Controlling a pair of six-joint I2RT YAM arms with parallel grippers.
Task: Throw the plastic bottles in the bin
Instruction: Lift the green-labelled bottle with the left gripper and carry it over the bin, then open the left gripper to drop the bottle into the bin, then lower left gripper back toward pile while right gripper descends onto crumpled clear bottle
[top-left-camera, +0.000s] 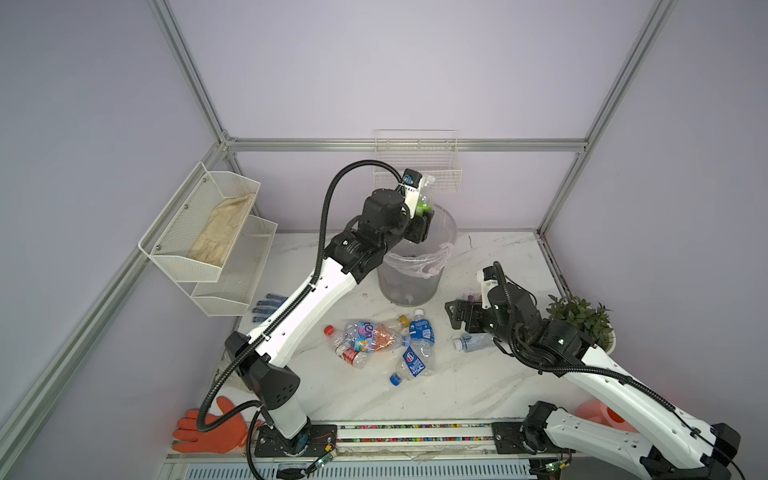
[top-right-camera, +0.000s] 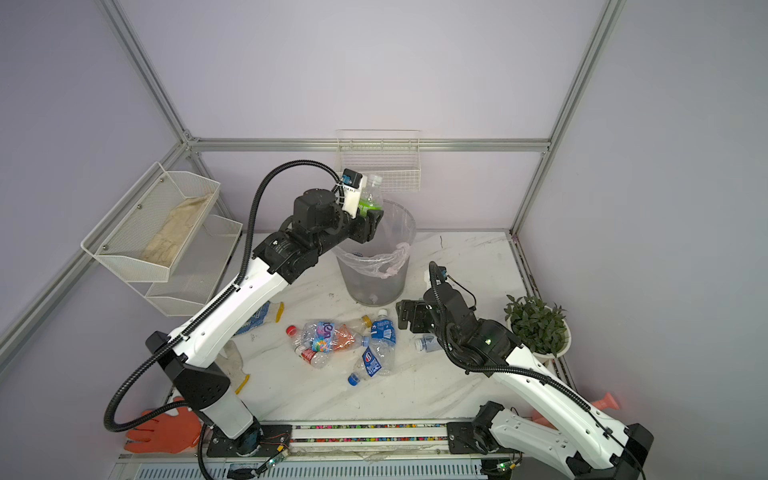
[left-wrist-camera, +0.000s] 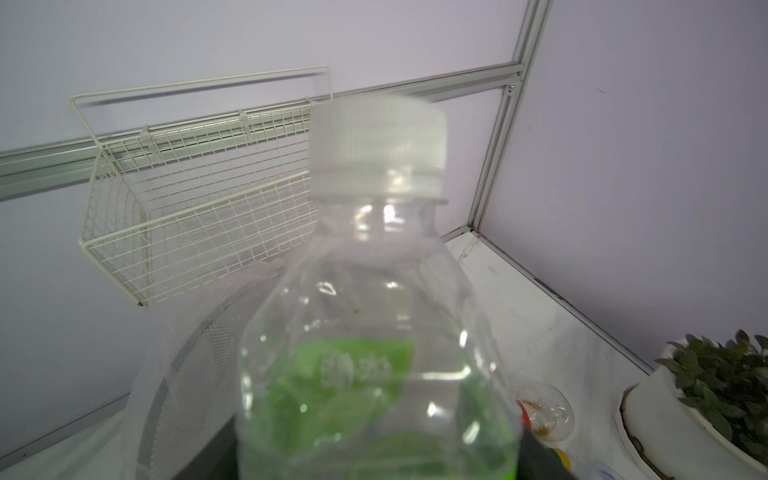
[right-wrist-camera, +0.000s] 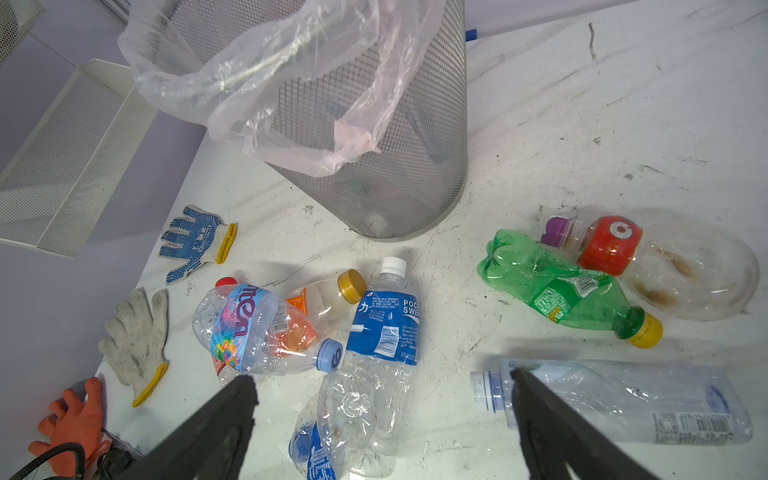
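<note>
A clear bottle with a green label and white cap (top-left-camera: 424, 198) (top-right-camera: 369, 195) (left-wrist-camera: 374, 332) stands upright between the fingers of my left gripper (top-left-camera: 428, 217) (left-wrist-camera: 378, 457), above the far rim of the grey mesh bin (top-left-camera: 415, 286) (right-wrist-camera: 395, 145). The fingers stand wide on either side of it, and the bottle looks blurred. My right gripper (top-left-camera: 455, 313) (right-wrist-camera: 382, 382) hangs open and empty over the table right of the bin, above a crushed blue-labelled bottle (right-wrist-camera: 357, 415). Several more bottles (top-left-camera: 374, 336) lie in front of the bin. A green bottle (right-wrist-camera: 561, 291) and a clear one (right-wrist-camera: 623, 399) lie to the right.
A potted plant (top-left-camera: 582, 320) stands at the right edge behind my right arm. White mesh shelves (top-left-camera: 208, 232) hang on the left wall and a wire basket (top-left-camera: 417, 162) on the back wall. Gloves (right-wrist-camera: 195, 241) lie at the left, an orange glove (top-left-camera: 208, 428) at the front left, and a pink watering can (top-left-camera: 602, 415) at the front right.
</note>
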